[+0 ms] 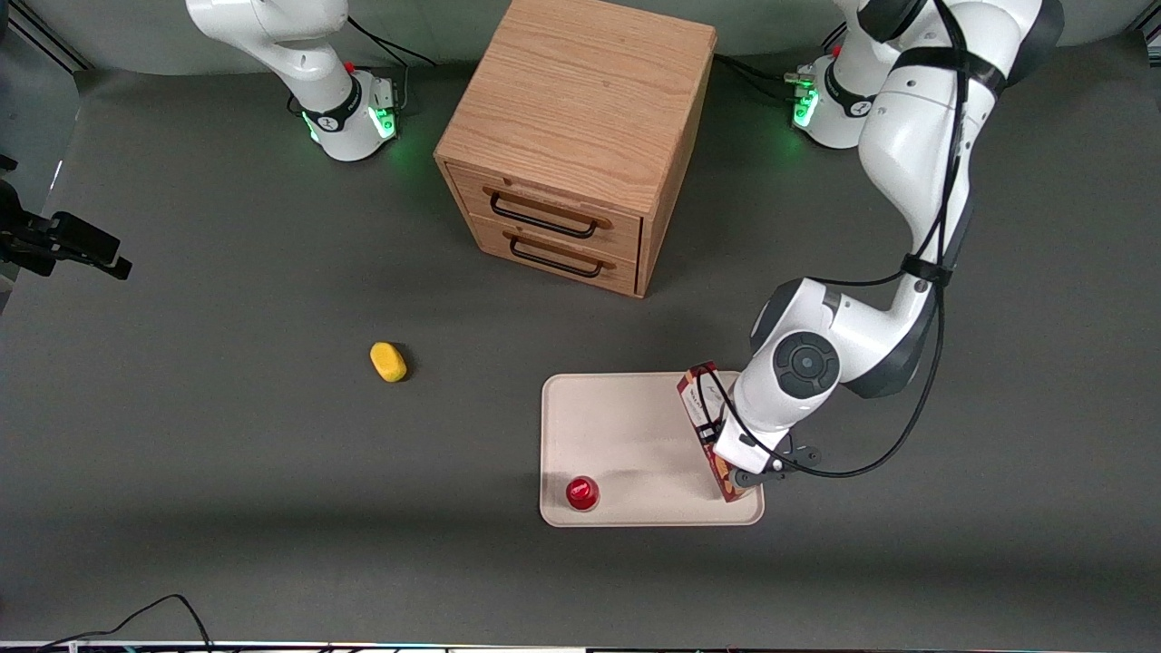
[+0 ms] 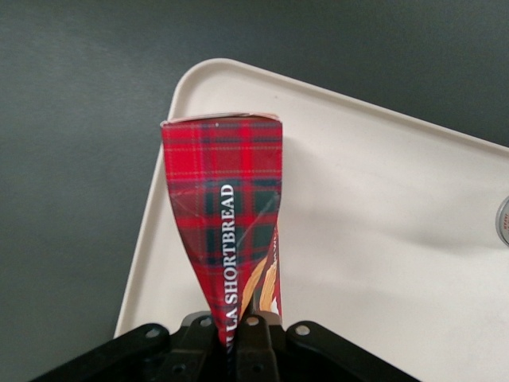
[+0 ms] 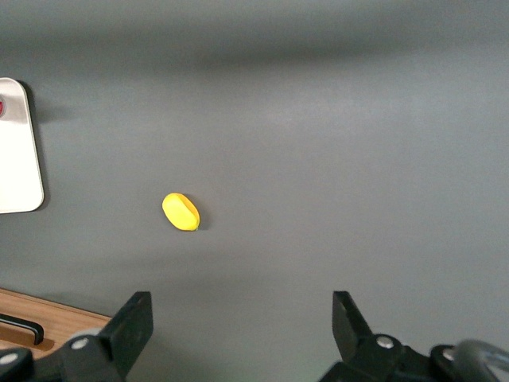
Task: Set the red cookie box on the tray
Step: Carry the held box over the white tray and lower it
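The red cookie box [image 1: 698,396] is a long tartan carton with tan cookie pictures. It stands over the cream-white tray [image 1: 626,435], along the tray's edge toward the working arm's end. My left gripper [image 1: 744,470] is shut on the box around its middle. In the left wrist view the fingers [image 2: 262,334] pinch the box [image 2: 223,199] so that it narrows between them, with the tray [image 2: 374,223] beneath it. Whether the box rests on the tray I cannot tell.
A small round red cap [image 1: 581,492] sits on the tray near its front corner toward the parked arm. A yellow lump [image 1: 389,361] lies on the grey table toward the parked arm's end. A wooden two-drawer cabinet [image 1: 580,136] stands farther from the camera.
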Available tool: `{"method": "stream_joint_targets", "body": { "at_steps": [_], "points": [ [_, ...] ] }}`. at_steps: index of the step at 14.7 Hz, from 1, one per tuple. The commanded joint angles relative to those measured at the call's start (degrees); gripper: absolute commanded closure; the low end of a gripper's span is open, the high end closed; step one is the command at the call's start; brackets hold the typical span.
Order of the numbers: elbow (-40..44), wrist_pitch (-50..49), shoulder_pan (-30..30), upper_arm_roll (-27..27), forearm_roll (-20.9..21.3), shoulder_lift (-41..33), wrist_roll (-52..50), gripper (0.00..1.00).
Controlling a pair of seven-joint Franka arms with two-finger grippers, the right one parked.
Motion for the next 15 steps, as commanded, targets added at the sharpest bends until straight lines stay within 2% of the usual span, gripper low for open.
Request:
{"method": "stream_joint_targets", "body": {
  "at_steps": [1, 3, 4, 6, 7, 9, 12, 15],
  "points": [
    [1.82, 1.81, -0.64, 0.06, 2.11, 1.80, -1.75, 1.00],
    [1.47, 3.48, -0.64, 0.15, 2.21, 2.59, -2.02, 1.00],
    [1.47, 3.75, -0.64, 0.15, 2.21, 2.94, -2.02, 0.85],
    [1.47, 3.14, -0.46, 0.15, 2.21, 2.77, -1.58, 0.16],
    [1.47, 2.27, -0.20, 0.15, 2.21, 2.25, -1.58, 0.01],
    [1.56, -5.34, 0.15, 0.15, 2.21, 0.06, -1.05, 0.00],
    [-0.01, -21.78, 0.50, -0.20, 0.55, -9.77, 3.58, 0.00],
    [-9.48, -25.08, 4.00, 0.06, -4.63, -22.24, 14.29, 0.00]
  ]
}}
